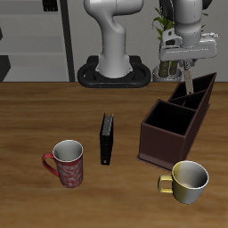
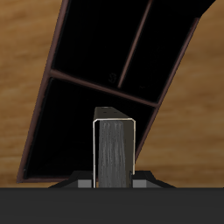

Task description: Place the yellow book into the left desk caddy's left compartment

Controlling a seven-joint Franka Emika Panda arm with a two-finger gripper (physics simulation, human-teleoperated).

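The pincer (image 1: 188, 78) gripped the yellow book (image 1: 189, 82) above the left desk caddy (image 1: 169, 134), while a black book (image 1: 107, 138) and two mugs stood apart on the table (image 1: 36, 116).

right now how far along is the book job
Done: the small greyish yellow-edged book is lifted off the table, clamped in the end effector. In hand: it hangs above the dark brown open-topped divided caddy. Left: lower it into the left compartment and release.
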